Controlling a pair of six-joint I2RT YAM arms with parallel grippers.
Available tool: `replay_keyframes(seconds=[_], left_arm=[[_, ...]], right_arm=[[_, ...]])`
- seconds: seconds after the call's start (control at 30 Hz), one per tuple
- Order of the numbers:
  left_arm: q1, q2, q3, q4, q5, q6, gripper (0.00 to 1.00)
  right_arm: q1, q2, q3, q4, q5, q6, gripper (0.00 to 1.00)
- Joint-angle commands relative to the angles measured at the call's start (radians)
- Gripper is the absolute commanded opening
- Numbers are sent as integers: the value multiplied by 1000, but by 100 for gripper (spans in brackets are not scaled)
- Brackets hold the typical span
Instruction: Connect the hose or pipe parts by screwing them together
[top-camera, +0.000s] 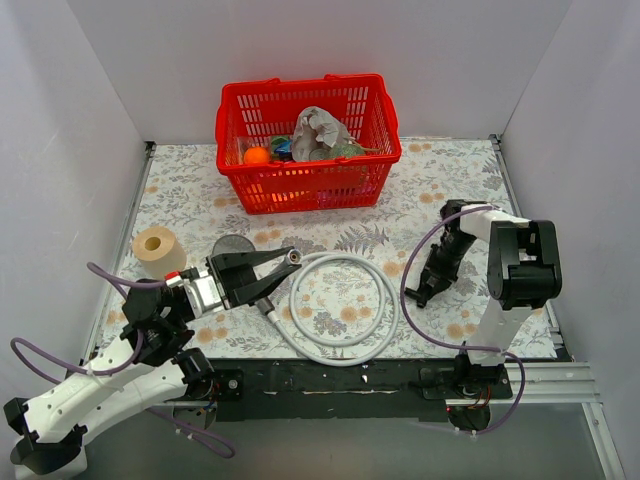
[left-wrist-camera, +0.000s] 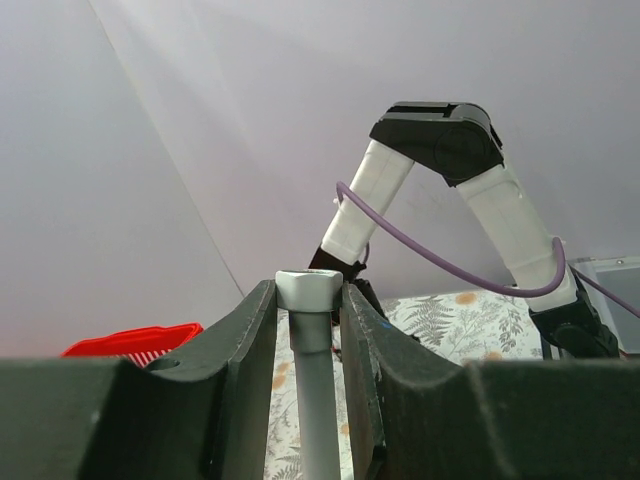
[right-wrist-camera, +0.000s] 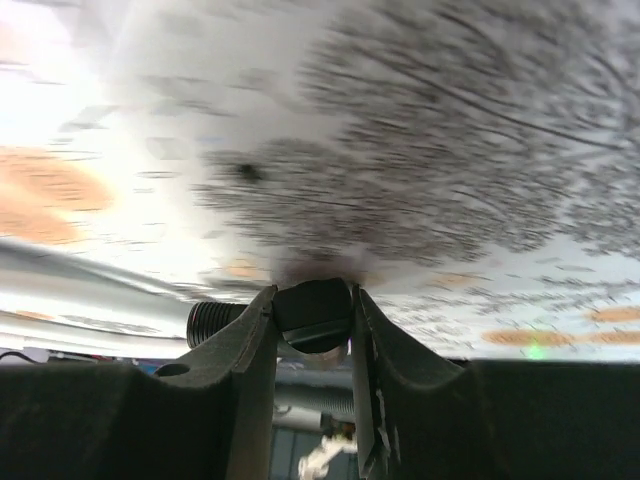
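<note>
The left tool is clamped tight on the metal nut at one end of the hose, holding that end up off the surface — the rest of the hose lies there in a loose loop. The right tool is narrowly closed on a dark threaded piece — its thread pokes out to one side, close over the surface.

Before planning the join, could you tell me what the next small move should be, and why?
Probably bring the right gripper toward the left gripper: the right one grips a dark threaded part, the left one holds the hose nut, and the two ends sit far apart.
</note>
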Motion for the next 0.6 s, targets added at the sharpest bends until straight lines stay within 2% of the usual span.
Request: replay_keyframes(seconds=[0.0,0.1,0.27,0.4,0.57], left_arm=[[3,6,68,-7,42,18,0],[3,21,83,-60,58,-25,0],[3,37,27,-25,59,-120,0],[3,80,-36,93,50,-203,0],[3,181,-72,242,38,-286,0]], right_arm=[[65,-119,111,143,-111,26,1],[156,-215,201,189,-79,15,1],[370,-430,229,308,4,23,1],[465,-571,284,398,13,-5,1],[571,-735,387,479,32,-137,1]])
